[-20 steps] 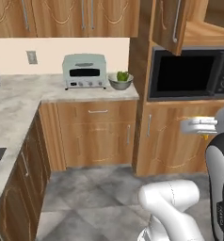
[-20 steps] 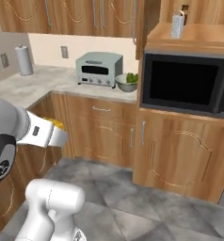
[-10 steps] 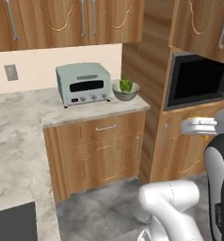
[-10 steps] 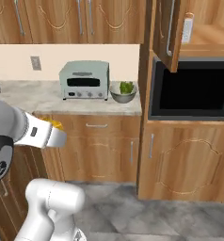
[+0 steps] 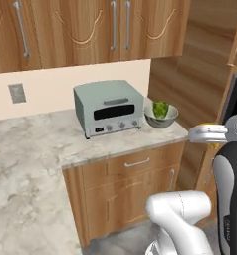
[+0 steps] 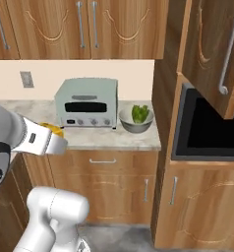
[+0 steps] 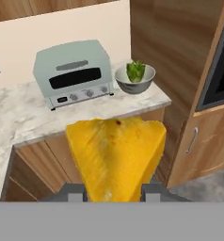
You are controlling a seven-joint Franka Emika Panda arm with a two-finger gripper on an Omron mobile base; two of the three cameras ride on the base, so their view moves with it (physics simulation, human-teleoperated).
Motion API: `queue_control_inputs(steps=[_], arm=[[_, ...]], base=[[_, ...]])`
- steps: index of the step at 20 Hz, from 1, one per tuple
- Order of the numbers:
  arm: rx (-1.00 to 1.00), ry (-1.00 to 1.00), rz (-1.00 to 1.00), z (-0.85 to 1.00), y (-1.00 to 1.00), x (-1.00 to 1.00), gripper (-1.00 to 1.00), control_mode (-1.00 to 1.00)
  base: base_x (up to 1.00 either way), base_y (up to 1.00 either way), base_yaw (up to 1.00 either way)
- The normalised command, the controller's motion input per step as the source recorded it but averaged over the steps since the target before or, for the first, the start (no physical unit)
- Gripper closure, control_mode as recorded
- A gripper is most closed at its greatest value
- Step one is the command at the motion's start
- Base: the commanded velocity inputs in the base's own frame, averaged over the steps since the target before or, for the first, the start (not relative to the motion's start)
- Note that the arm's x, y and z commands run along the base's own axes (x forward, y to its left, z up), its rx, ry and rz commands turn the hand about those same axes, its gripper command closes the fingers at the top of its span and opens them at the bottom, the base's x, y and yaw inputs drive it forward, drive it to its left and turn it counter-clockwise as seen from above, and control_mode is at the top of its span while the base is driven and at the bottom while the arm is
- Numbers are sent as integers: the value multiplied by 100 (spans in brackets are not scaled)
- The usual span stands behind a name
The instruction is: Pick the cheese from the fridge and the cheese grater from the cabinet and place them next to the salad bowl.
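Note:
My gripper (image 7: 113, 190) is shut on the cheese (image 7: 116, 155), a yellow-orange wedge that stands up between the fingertips in the hand view. A sliver of the cheese (image 6: 52, 129) also peeks out above the hand in the right base view, and the cheese (image 5: 210, 126) shows at the hand in the left base view. The salad bowl (image 7: 135, 87), grey metal with green leaves, sits at the counter's right end beside the toaster oven; the same bowl (image 5: 160, 122) (image 6: 135, 127) lies ahead of the hand, apart from it. The cheese grater and the fridge are out of view.
A grey-green toaster oven (image 6: 87, 102) stands on the marble counter (image 6: 114, 140) left of the bowl. The tall wooden unit with the microwave (image 6: 212, 133) rises on the right, its upper cabinet door (image 6: 212, 49) swung open. Wall cabinets hang above.
The whole picture has shifted as the base drove: counter, toaster oven and bowl now appear larger and nearer. The cheese stays in the gripper.

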Motion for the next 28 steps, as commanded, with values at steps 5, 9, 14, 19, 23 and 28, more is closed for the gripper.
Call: queue_control_inputs(steps=[5, 9, 14, 19, 23, 28], arm=[[0, 0, 0, 0, 0, 0, 100, 100], [0, 0, 0, 0, 0, 0, 100, 100], [0, 0, 0, 0, 0, 0, 100, 100], [0, 0, 0, 0, 0, 0, 100, 100], [0, 0, 0, 0, 0, 0, 100, 100], [0, 0, 0, 0, 0, 0, 100, 100]], base=[[70, 0, 15], [22, 0, 3], [42, -20, -8], [27, 0, -15], [0, 0, 0], [0, 0, 0]])
